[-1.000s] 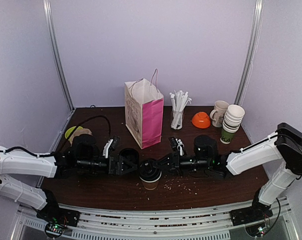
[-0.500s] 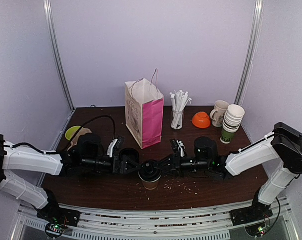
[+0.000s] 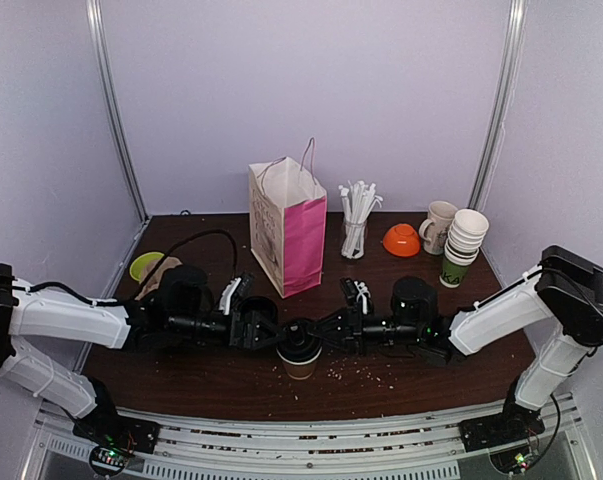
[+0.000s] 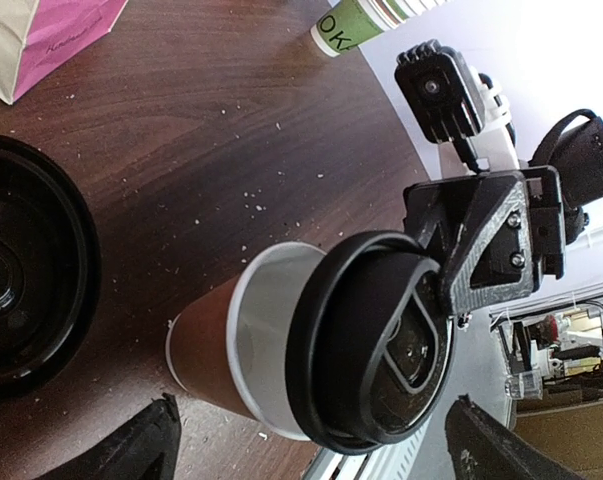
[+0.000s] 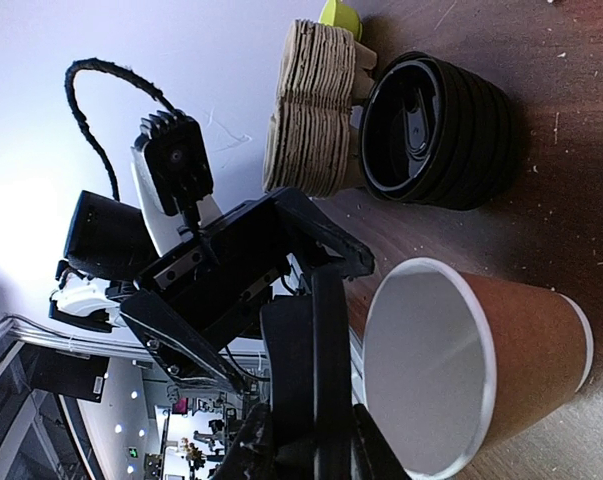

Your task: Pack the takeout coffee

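Lilac walls surround a dark wood table (image 3: 211, 385). From above, the brown cup (image 3: 301, 366) stands near the front edge between the arms. The left gripper (image 3: 273, 336) is spread wide just beside it, holding nothing. A pink bag (image 3: 303, 240) stands behind.

Left wrist: the right gripper (image 4: 446, 288) pinches the black lid (image 4: 366, 345), tilted at the cup's mouth. A green cup (image 4: 341, 26) reads "OK".

Right wrist: the cup's white inside shows, with the lid edge-on beside it.

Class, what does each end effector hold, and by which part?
The right end effector grips the black dome lid by its rim; left end effector is open, holding nothing.
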